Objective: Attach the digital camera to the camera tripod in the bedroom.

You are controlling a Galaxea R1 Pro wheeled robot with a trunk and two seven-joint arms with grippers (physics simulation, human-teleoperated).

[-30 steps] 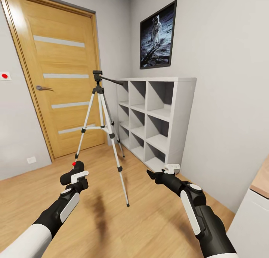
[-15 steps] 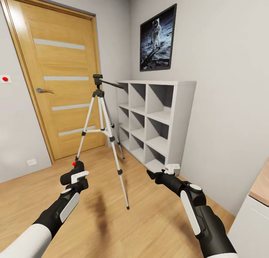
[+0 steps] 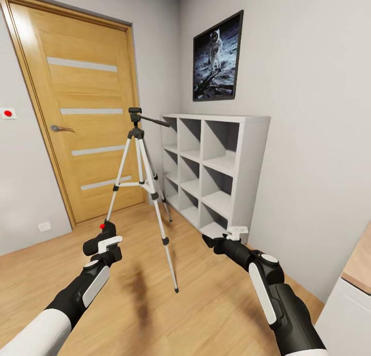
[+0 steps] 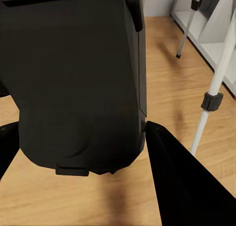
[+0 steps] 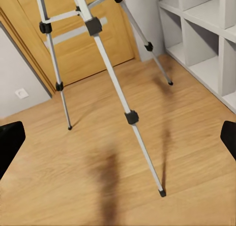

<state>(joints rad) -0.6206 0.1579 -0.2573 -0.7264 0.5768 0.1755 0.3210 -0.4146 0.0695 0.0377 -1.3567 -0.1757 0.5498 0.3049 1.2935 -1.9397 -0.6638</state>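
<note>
The camera tripod [image 3: 140, 178] stands on the wood floor between the door and the white cube shelf, legs spread, black head and pan handle on top. Its legs also cross the right wrist view [image 5: 113, 78]. My left gripper [image 3: 105, 242] is shut on the black digital camera [image 3: 101, 238], red button up, low and in front of the tripod. Up close, the camera's body [image 4: 78, 78] sits between the dark fingers [image 4: 182, 182]. My right gripper [image 3: 226, 238] is open and holds nothing, to the right of the tripod's front leg.
The bedroom has a wooden door [image 3: 82, 113] at the left, a white cube shelf [image 3: 216, 165] against the right wall, and an astronaut picture [image 3: 217, 57] above it. A white cabinet with a wood top [image 3: 355, 284] stands at the near right.
The whole view has shifted slightly: tripod, door and shelf sit a little lower in the picture. Both arms keep the same pose and the camera stays in the left gripper.
</note>
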